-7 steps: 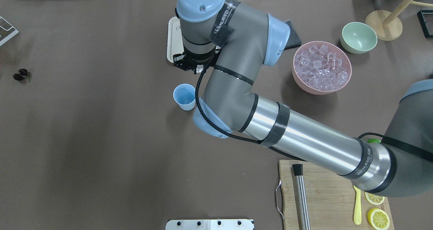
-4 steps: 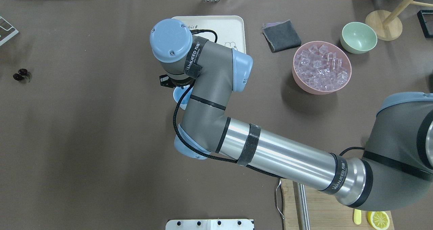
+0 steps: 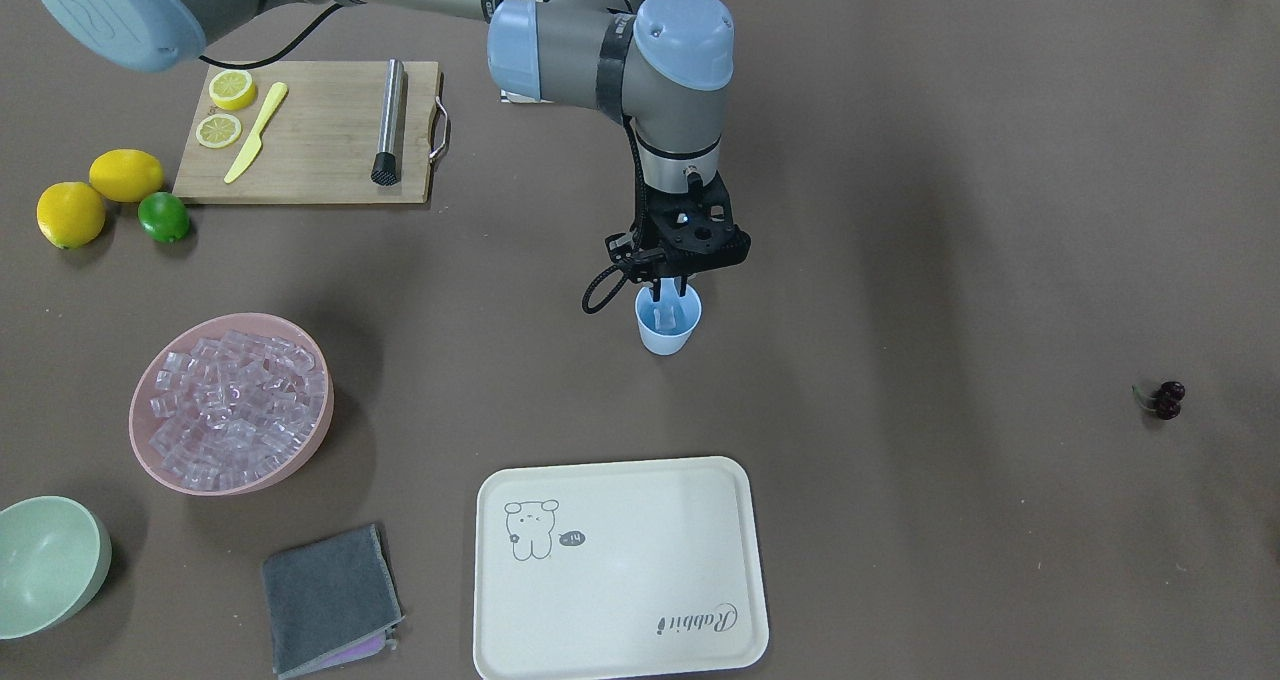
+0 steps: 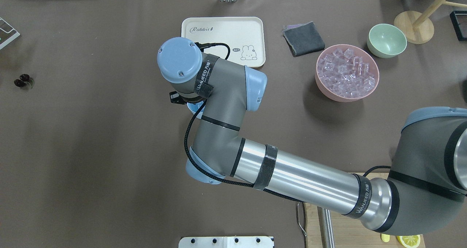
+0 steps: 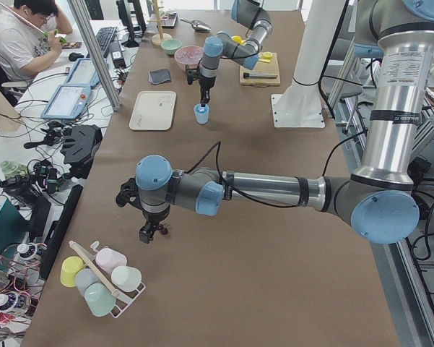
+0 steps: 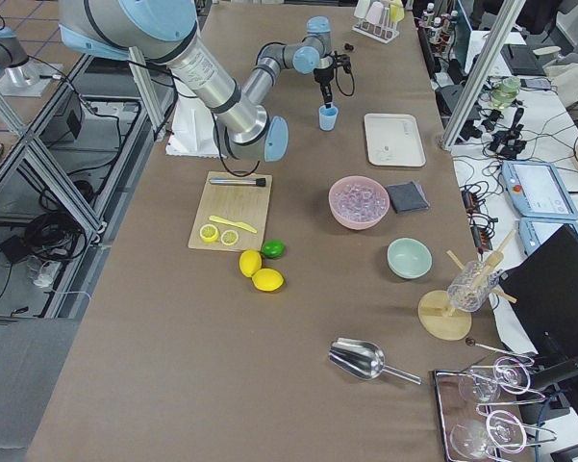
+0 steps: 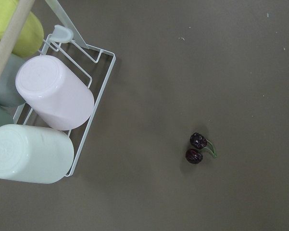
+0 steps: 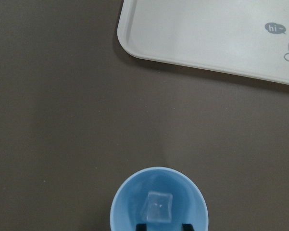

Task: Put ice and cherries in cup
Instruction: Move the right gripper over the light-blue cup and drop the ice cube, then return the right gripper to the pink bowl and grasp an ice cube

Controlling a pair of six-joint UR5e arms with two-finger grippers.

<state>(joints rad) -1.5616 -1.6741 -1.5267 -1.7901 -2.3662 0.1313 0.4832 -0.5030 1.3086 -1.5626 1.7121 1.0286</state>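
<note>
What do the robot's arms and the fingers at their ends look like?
Both the right arm and the left arm are round tubes: shiny silver segments, grey joints, light-blue end caps. Black bands with white lettering wrap the right arm, and a black braided cable runs along it. The right gripper and left gripper are black.

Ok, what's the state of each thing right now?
cup: upright, one ice cube inside its mouth.
right tool: fingertips in the cup beside the cube; gripping it or not, cannot tell.
pink bowl: full of ice.
cherries: lying loose, not picked up.
left tool: hovering near the cherries; open or shut, cannot tell.
</note>
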